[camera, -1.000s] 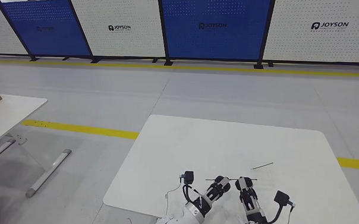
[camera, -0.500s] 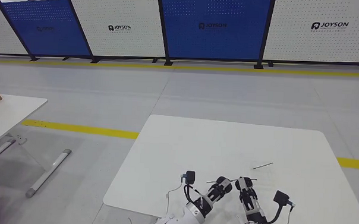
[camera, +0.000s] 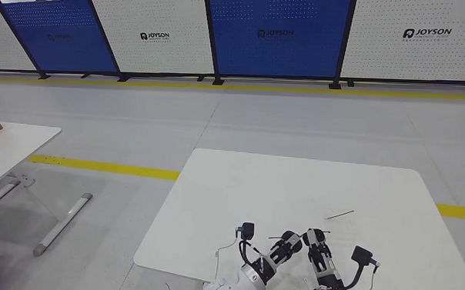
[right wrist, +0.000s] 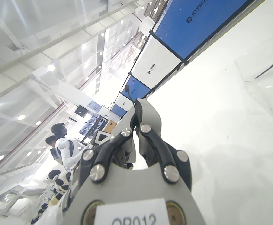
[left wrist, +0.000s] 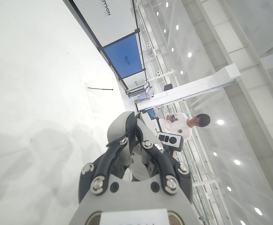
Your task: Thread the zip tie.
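A white counter [camera: 293, 185] takes up the lower middle of the top view. Two robot arms enter from the bottom edge, side by side and close together.

The left pincer [camera: 290, 240] sits at the lower centre of the top view. In its own wrist view its jaws are closed tight on a held zip tie [left wrist: 125, 134], a thin black strap that crosses between the pads and runs out to one side.

The right pincer [camera: 315, 237] sits just to the right of the left one, near it but not touching. Its wrist view shows its jaws pressed together as well, with the blocky head end of a black tie sticking out past the tips. Whether both pincers grip one tie or two cannot be told.

A loose zip tie [camera: 340, 215], also thin and black, lies flat on the counter. In the top view it is up and to the right of the right pincer, apart from both arms.
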Tool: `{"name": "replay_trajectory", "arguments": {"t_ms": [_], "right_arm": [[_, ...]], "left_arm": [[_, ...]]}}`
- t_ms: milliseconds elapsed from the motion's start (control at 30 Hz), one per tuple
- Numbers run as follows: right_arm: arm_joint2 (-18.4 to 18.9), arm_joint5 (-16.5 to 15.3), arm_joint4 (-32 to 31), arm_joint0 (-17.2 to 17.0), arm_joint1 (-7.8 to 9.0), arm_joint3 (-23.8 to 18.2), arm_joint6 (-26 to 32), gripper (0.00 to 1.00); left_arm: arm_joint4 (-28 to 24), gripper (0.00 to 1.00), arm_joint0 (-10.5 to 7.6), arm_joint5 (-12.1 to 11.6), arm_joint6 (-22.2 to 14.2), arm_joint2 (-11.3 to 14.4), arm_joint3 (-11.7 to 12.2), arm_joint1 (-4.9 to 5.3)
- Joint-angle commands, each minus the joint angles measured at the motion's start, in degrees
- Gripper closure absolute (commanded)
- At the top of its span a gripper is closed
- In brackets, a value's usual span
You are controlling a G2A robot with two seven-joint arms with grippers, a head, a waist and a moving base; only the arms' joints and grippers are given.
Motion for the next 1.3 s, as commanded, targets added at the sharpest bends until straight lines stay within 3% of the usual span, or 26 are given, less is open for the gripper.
{"name": "replay_trajectory", "arguments": {"t_ms": [0,133,267,500,767,933,1267], "right_arm": [[0.08,0.0,0.12,0.0,-0.04,0.05,-0.01,1.0],[0.32,0.0,0.05,-0.07,-0.09,0.12,-0.22,1.0],[0.65,-0.2,0.11,-0.22,-0.11,0.07,-0.19,1.0],[0.9,-0.56,-0.22,-0.59,-0.16,-0.14,-0.2,1.0],[1.12,-0.62,-0.87,-0.84,-0.22,-0.28,-0.25,1.0],[1.24,-0.83,-1.32,-1.03,-0.26,-0.39,-0.36,1.0],[1.29,-1.15,-1.52,-1.14,-0.39,-0.31,-0.41,1.0]], "left_arm": [[0.32,1.0,0.04,-0.07,0.58,0.02,-0.01,-0.02],[0.82,0.76,0.02,-0.23,1.53,0.11,0.06,-0.08],[0.98,0.68,0.0,-0.48,2.08,0.08,0.04,-0.11],[1.63,0.71,-0.05,-0.67,2.9,0.21,0.05,-0.18],[1.24,0.89,-0.06,-1.1,3.39,0.16,-0.17,-0.26],[0.76,0.84,-0.23,-1.18,3.77,0.0,-0.15,-0.34],[-0.01,0.88,-0.96,-0.62,4.55,-0.1,0.43,-0.61]]}}
